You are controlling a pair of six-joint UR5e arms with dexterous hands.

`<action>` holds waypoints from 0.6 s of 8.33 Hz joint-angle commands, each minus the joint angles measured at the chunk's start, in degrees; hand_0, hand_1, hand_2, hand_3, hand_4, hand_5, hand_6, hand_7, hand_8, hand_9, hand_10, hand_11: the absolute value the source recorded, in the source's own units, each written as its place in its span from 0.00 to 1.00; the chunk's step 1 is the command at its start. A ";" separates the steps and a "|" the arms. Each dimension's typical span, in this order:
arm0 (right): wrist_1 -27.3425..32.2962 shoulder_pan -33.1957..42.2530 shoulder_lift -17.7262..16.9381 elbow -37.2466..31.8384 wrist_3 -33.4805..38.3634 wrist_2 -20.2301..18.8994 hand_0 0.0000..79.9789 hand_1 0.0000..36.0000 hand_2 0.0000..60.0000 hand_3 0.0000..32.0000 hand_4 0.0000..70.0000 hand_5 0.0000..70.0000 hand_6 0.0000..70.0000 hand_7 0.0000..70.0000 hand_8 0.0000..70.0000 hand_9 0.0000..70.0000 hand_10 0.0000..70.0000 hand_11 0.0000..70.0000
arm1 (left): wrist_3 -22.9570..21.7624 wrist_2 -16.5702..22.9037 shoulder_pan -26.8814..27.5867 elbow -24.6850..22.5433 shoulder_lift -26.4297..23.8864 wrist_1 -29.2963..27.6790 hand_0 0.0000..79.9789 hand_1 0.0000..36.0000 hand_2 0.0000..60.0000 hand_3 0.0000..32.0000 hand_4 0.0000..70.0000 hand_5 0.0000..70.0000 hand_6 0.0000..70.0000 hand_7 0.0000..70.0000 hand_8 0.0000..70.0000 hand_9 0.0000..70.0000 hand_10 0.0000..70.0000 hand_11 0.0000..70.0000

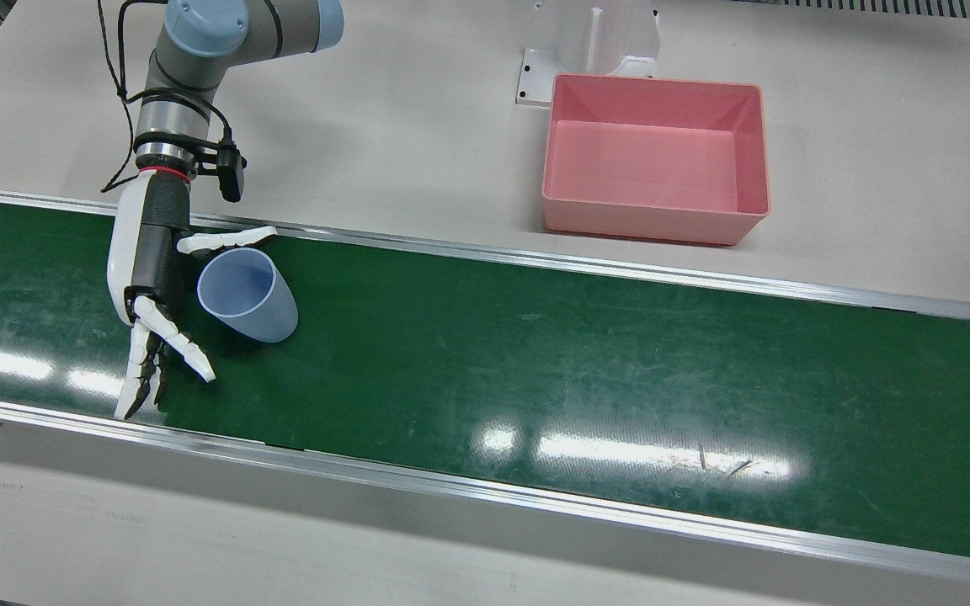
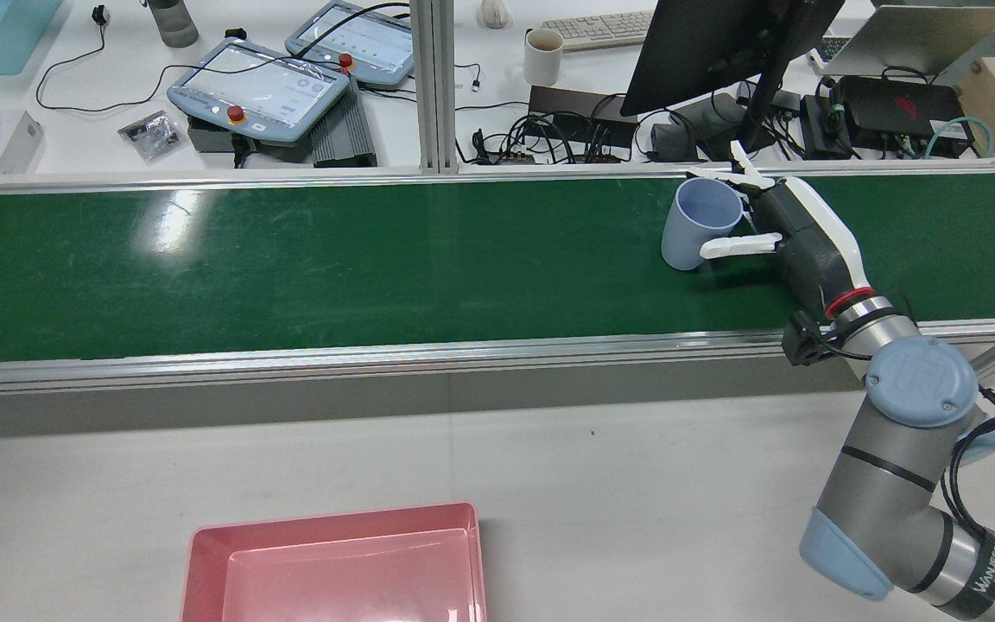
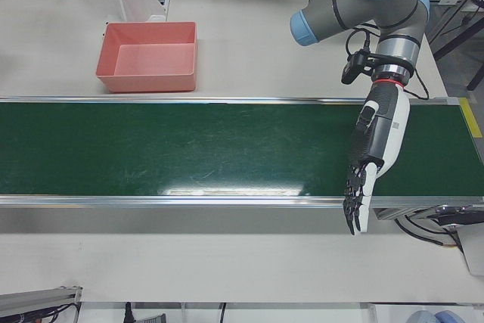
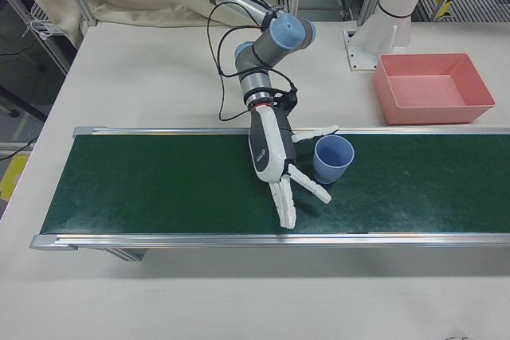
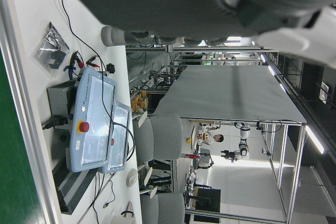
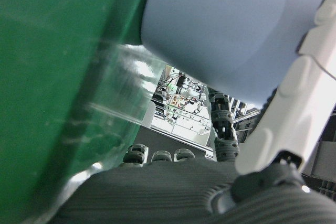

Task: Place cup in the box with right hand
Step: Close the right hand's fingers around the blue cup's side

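From above, front view: right hand [image 1: 148, 278] low over green belt [image 1: 535, 353], fingers spread wide, nothing clamped. Blue cup [image 1: 247, 295] upright just beside the palm, one finger [image 1: 228, 240] along its far rim; contact, cannot tell. Pink box [image 1: 655, 160] well apart from the hand, off the belt on the white table [image 1: 418, 126].

Rear view: cup [image 2: 700, 223] sits in the splayed hand [image 2: 795, 233], one finger at the front wall, others behind the rim. Box [image 2: 338, 561] far off, near side of table.

Left-front view: left hand [image 3: 374, 153] hangs over the belt's end, fingers straight and apart, holding nothing.

Right-front view: cup [image 4: 332, 158] between the thumb-side finger and the lower fingers of the open right hand [image 4: 275, 157].

Right hand view: cup wall [image 6: 226, 30] fills the top, right beside the palm.
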 commanded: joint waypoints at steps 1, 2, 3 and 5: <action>0.32 -0.54 -0.07 -0.45 0.32 0.34 0.58 0.40 0.49 0.00 0.41 0.04 0.04 0.07 0.00 0.00 0.07 0.12 | 0.00 0.00 -0.03 0.00 0.00 0.00 0.00 0.00 0.00 0.00 0.00 0.00 0.00 0.00 0.00 0.00 0.00 0.00; 0.32 -0.63 -0.07 -0.45 0.32 0.35 0.48 0.79 1.00 0.00 0.48 0.07 0.09 0.29 0.02 0.08 0.09 0.16 | 0.00 0.09 -0.03 0.00 0.00 0.00 0.00 0.00 0.00 0.00 0.00 0.00 0.00 0.00 0.00 0.00 0.00 0.00; 0.23 -0.72 0.11 -0.36 0.49 0.35 0.44 0.80 1.00 0.00 0.55 0.08 0.16 0.58 0.18 0.35 0.18 0.27 | 0.00 0.00 -0.03 0.00 0.00 0.00 0.00 0.00 0.00 0.00 0.00 0.00 0.00 0.00 0.00 0.00 0.00 0.00; 0.06 -0.28 0.19 0.60 2.07 0.17 0.37 0.75 1.00 0.00 1.00 0.20 0.55 1.00 1.00 1.00 0.83 1.00 | 0.00 0.00 0.06 0.00 0.00 0.00 0.00 0.00 0.00 0.00 0.00 0.00 0.00 0.00 0.00 0.00 0.00 0.00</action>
